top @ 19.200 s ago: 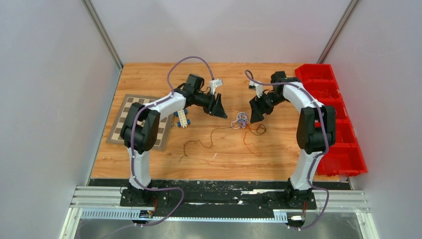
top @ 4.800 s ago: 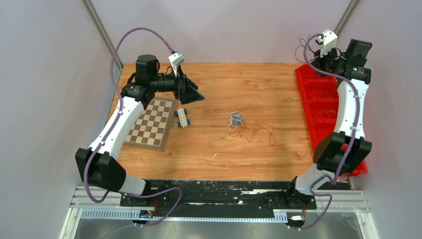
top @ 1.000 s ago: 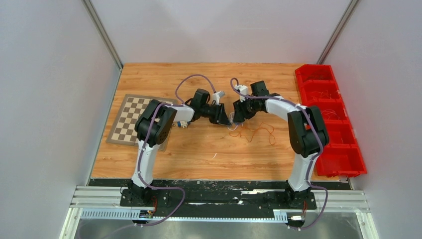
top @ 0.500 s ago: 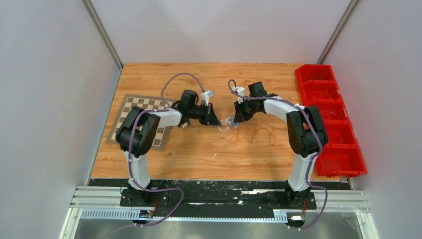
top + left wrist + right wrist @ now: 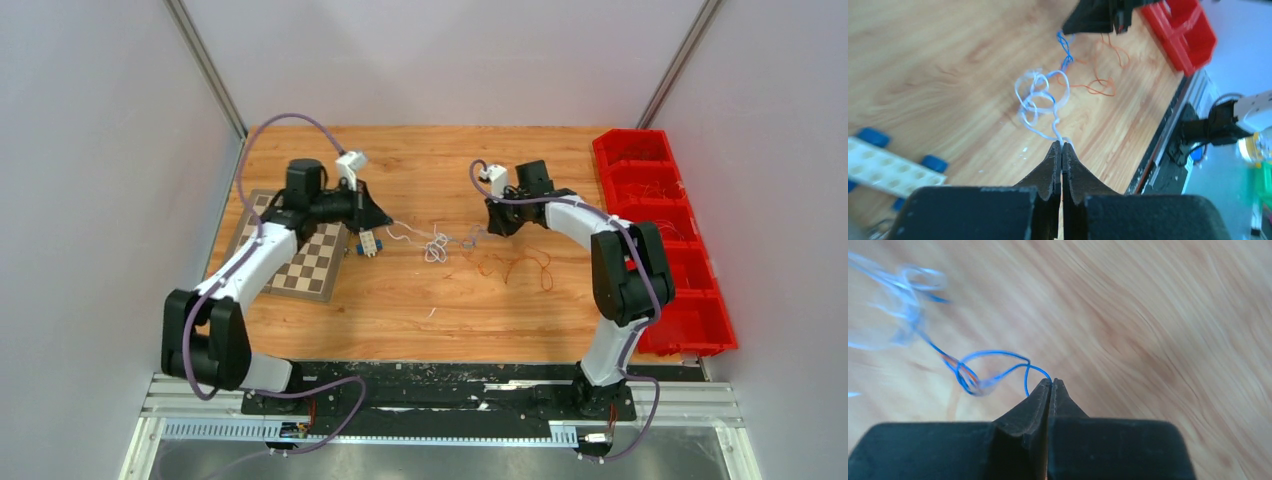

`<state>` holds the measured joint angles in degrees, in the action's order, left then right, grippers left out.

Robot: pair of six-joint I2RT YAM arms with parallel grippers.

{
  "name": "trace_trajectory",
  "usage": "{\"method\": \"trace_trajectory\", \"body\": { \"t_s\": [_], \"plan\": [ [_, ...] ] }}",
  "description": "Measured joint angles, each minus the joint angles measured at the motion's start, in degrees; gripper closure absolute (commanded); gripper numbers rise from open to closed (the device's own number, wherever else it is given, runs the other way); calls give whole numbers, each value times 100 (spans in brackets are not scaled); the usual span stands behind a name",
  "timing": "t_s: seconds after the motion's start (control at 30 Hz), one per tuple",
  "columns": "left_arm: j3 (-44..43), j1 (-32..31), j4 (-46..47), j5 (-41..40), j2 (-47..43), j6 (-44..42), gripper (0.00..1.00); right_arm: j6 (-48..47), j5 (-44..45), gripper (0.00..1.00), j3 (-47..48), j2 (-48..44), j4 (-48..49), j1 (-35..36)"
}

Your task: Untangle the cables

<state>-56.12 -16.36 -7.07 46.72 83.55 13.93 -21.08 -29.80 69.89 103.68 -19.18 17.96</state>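
Observation:
The cables lie mid-table, drawn out between my two grippers. A white cable (image 5: 432, 245) (image 5: 1040, 95) runs in loose loops to my left gripper (image 5: 388, 220) (image 5: 1062, 145), which is shut on its end. A blue cable (image 5: 470, 238) (image 5: 993, 355) (image 5: 1065, 47) leads from those loops to my right gripper (image 5: 490, 228) (image 5: 1051, 381), shut on that strand. An orange cable (image 5: 518, 265) (image 5: 1100, 85) sprawls on the wood just in front of the right gripper, one bit of it caught in the blue loop. No dark cable shows.
A chessboard mat (image 5: 305, 265) lies under the left arm, with a white and blue toy brick (image 5: 368, 243) (image 5: 878, 165) beside it. Red bins (image 5: 665, 230) (image 5: 1183, 30) line the table's right edge.
Both grippers have closed on strands at the knot. The left arm then pulled back to the left, drawing the white cable out; the right gripper drew slightly right with the blue one.

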Motion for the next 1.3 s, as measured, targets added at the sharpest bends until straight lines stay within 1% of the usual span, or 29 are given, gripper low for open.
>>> {"method": "trace_trajectory", "body": {
  "t_s": [0.13,0.23,0.43,0.53,0.63,0.73,0.83,1.0,1.1,1.3],
  "plan": [
    [-413,787,-448,94,-686,-48,100,-339,918,100,-260,315,-179,-645],
    [-791,1029,-632,162,-1003,-120,100,-463,1174,100,-282,400,-197,-981],
    [-1189,1045,-1029,413,-1235,-295,100,-605,1257,100,-280,391,-216,-1010],
    [-1589,1091,-1325,409,-1224,-385,100,-678,1311,100,-280,391,-225,-1012],
    [-2332,1309,-1484,428,-1202,-382,100,-782,1344,100,-280,391,-236,-1012],
    [-3213,1773,-1589,535,-1137,-356,100,-887,1349,100,-282,391,-234,-1010],
    [-3945,2371,-1534,654,-1047,-197,100,-1029,1394,100,-319,380,-168,-1012],
    [-4898,3259,-1014,743,-807,391,100,-1257,1600,100,-435,321,22,-1075],
    [-5355,3453,-774,809,-636,656,100,-1342,1652,100,-479,297,81,-1075],
    [-5980,3665,-350,887,-354,1130,100,-1473,1744,100,-579,245,195,-1075]
  ]
}}
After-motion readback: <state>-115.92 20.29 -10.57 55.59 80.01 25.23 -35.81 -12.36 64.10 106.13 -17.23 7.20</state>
